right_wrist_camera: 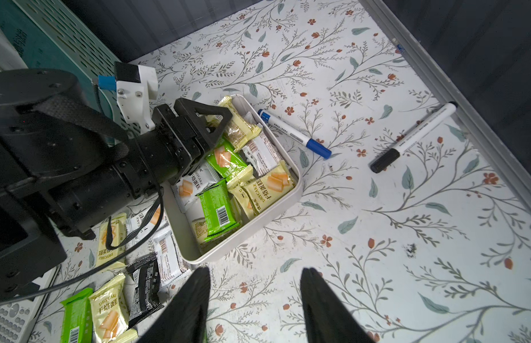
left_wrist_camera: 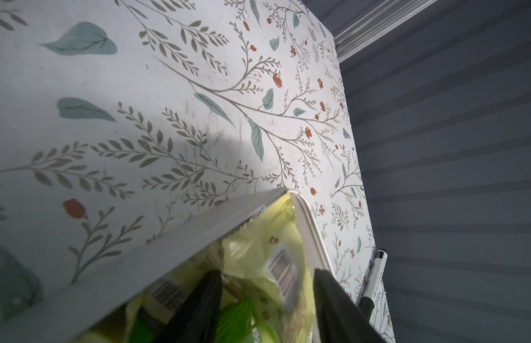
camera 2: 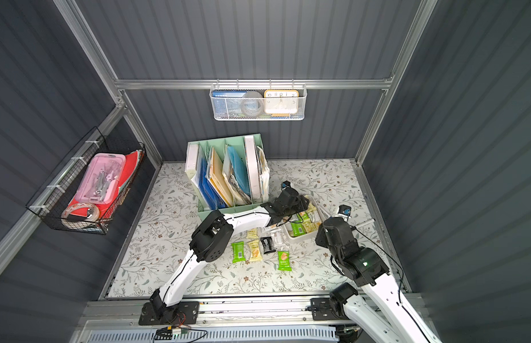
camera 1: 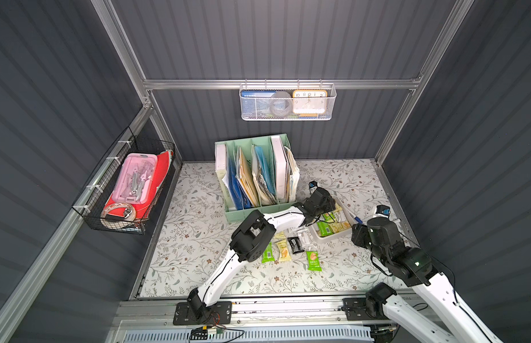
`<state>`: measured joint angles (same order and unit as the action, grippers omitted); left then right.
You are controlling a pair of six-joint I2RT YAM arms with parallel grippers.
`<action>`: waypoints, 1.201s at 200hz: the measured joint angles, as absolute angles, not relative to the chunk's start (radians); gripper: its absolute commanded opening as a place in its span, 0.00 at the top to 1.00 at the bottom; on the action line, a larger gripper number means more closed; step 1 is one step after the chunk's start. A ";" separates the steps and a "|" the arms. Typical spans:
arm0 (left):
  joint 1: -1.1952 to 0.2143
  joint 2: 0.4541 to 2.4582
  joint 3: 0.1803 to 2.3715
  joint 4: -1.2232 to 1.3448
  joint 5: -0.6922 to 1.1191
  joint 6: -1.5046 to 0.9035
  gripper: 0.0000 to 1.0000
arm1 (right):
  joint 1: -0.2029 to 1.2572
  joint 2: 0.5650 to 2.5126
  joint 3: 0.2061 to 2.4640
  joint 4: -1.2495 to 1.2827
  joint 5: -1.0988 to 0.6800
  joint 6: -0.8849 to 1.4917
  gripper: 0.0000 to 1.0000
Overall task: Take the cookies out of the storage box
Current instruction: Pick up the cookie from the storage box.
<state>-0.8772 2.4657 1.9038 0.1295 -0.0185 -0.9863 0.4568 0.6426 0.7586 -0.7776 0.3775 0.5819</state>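
Yellow, green and white wrapped cookies [right_wrist_camera: 218, 208], small flat packets, lie heaped in the shallow white plastic storage box [right_wrist_camera: 298, 190]. More sit loose on the floral worktop [right_wrist_camera: 406, 208] just beside it. Light, slippery and crushable, I'd judge: pinch one across its flat middle. The left arm [right_wrist_camera: 89, 154] dips steeply into the box, jaws half open astride packets, nothing plainly pinched. The right arm [camera 1: 406, 261] hovers beside the box, jaws wide and empty.
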 measured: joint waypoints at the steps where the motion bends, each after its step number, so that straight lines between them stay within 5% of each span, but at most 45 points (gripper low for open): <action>1: -0.877 2.466 1.905 0.130 -0.018 -0.987 0.45 | 0.457 0.643 0.759 -0.778 0.377 0.582 0.46; 42: -0.876 2.508 1.969 0.134 -0.001 -1.003 0.46 | 0.457 0.643 0.759 -0.777 0.368 0.582 0.46; 86: -0.875 2.529 1.976 0.159 0.009 -1.026 0.63 | 0.457 0.643 0.759 -0.778 0.363 0.582 0.46; 150: -0.872 2.527 1.964 0.185 0.011 -1.037 0.75 | 0.457 0.643 0.759 -0.778 0.360 0.582 0.46; 240: -0.872 2.478 1.884 0.215 -0.012 -1.025 0.80 | 0.457 0.642 0.759 -0.783 0.358 0.583 0.46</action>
<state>-0.8722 2.4779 1.8835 0.2146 -0.0120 -1.0252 0.4568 0.6418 0.7586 -0.7834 0.3584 0.5827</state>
